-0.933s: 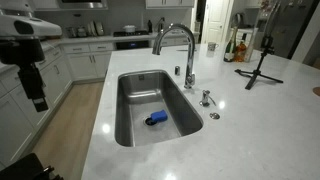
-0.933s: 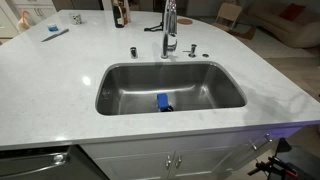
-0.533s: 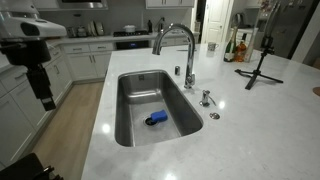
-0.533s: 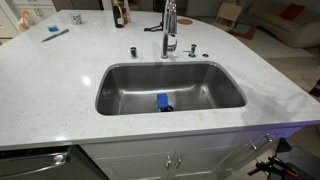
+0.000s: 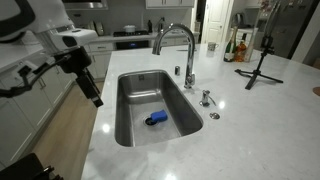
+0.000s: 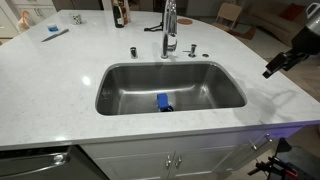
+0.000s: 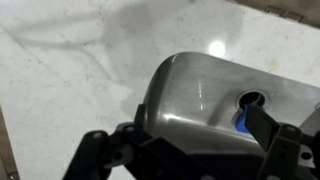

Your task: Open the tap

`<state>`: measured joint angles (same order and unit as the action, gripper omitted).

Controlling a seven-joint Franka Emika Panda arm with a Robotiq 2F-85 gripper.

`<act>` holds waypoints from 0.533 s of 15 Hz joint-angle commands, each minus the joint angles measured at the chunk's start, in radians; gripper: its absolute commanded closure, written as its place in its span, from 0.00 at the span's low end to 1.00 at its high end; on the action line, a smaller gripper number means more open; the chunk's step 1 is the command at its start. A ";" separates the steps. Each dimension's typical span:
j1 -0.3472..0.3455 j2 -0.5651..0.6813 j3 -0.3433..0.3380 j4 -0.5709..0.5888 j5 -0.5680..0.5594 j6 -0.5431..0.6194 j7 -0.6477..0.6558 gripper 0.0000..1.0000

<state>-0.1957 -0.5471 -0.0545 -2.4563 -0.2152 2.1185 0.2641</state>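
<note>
The tap (image 5: 175,42) is a tall chrome gooseneck faucet standing behind the steel sink (image 5: 124,85), and it shows in both exterior views (image 6: 169,25). My gripper (image 5: 92,90) hangs at the short end of the sink, over the counter edge and far from the tap. It enters an exterior view at the right edge (image 6: 279,63). In the wrist view the gripper (image 7: 195,138) is open and empty, and looks down on the sink corner (image 7: 175,85). The tap does not show in the wrist view.
A blue object (image 5: 155,119) lies on the sink floor near the drain (image 7: 250,100). Short chrome fittings (image 5: 205,97) stand beside the tap. A black tripod (image 5: 260,65) and bottles (image 5: 238,48) are on the far counter. A knife (image 6: 55,32) lies on the counter.
My arm has swung from over the floor toward the counter and the sink's end. My gripper now appears at the edge of the second exterior view.
</note>
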 commanded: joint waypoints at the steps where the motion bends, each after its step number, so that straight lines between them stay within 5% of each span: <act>1: -0.050 0.095 0.034 0.013 -0.071 0.166 0.103 0.00; 8: -0.118 0.259 0.041 0.073 -0.197 0.469 0.221 0.00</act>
<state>-0.2667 -0.3510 -0.0338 -2.4341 -0.3482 2.5059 0.4246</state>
